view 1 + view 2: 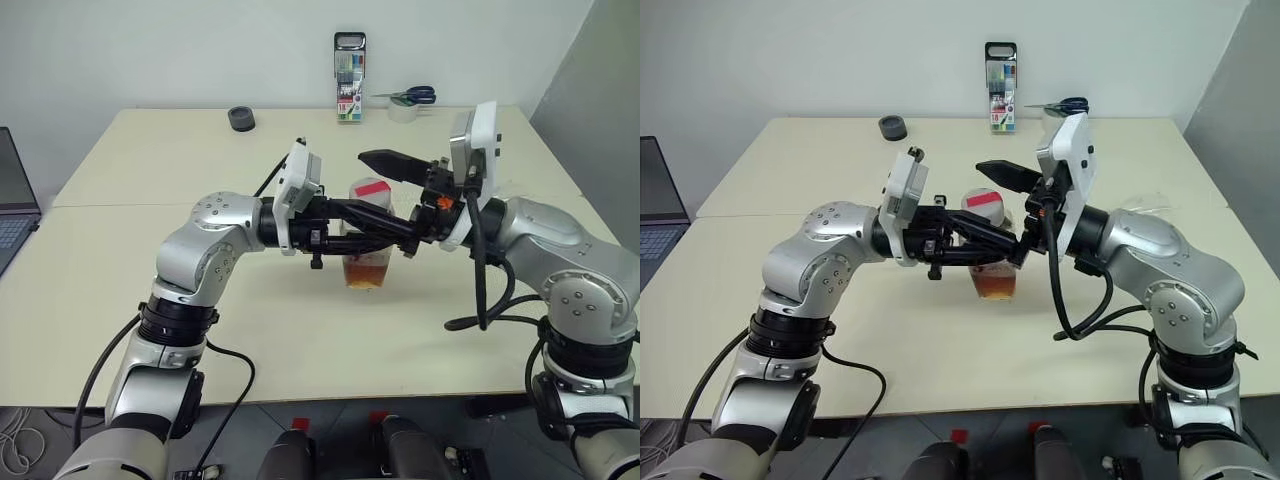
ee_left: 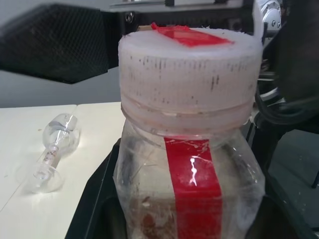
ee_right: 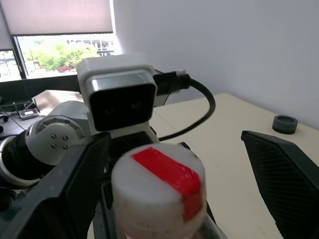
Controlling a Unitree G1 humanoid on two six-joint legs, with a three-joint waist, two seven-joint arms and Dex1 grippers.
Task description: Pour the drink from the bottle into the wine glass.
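My left claw (image 1: 395,240) is clamped on the small clear plastic bottle (image 1: 368,245) with white red-taped cap, amber drink (image 1: 366,271) inside, frame centre above the cream bench (image 1: 110,270). My right claw (image 3: 174,164) is spread wide around the cap.

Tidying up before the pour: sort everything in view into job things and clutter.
For the job: bottle, drink inside it, wine glass lying on its side.
Just lying about: marker pack, scissors, tape roll, small black ring, laptop.
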